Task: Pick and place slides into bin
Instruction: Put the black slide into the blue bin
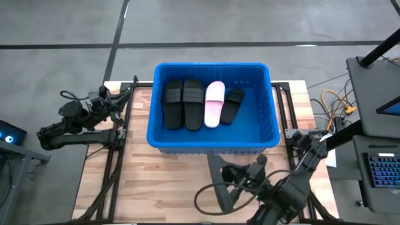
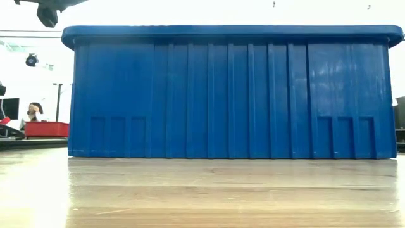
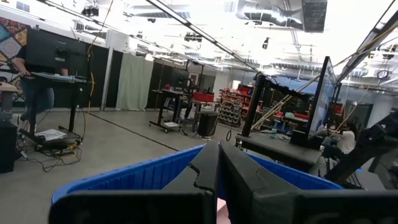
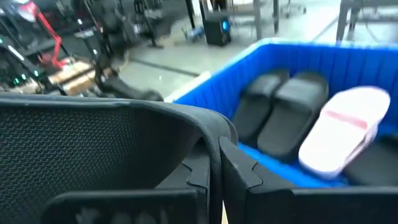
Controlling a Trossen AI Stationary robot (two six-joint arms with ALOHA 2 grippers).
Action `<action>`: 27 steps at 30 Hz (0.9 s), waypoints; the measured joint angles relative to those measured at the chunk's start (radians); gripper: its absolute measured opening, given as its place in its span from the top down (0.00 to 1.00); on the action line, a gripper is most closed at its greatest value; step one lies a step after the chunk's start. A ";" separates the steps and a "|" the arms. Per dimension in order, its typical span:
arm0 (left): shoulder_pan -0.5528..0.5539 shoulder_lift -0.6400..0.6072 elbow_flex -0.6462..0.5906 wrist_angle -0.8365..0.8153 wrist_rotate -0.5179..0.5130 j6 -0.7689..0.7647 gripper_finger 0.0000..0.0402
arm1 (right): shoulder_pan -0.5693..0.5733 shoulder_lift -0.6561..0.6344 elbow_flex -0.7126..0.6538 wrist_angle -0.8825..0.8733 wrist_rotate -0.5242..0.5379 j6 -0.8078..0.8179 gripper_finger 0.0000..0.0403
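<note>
In the high view, four slides, three black [image 1: 183,103] and one pale pink [image 1: 214,104], are laid side by side inside the bin [image 1: 212,140] on the table [image 1: 156,187]. The left gripper [image 1: 119,100] is parked beside the bin's left wall; the right gripper [image 1: 234,181] is held near its front wall. In the wrist views, the left fingers are pressed together, holding nothing; the right fingers are closed on a black slide.

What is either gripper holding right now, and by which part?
The right gripper holds a black slide by its edge. The left gripper is shut and empty, away from the bin. Three black slides and a pink slide lie inside.
</note>
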 joint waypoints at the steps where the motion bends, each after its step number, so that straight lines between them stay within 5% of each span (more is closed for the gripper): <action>1: 0.000 0.000 0.000 0.000 0.000 0.000 1.00 | 0.000 -0.012 0.002 0.000 0.018 -0.020 0.97; 12: 0.000 0.000 0.000 0.000 0.000 0.001 1.00 | -0.016 -0.183 -0.004 -0.001 0.096 -0.341 0.97; 27: 0.000 0.000 0.000 0.000 -0.001 0.004 1.00 | -0.173 -0.450 -0.056 0.000 0.004 -0.738 0.97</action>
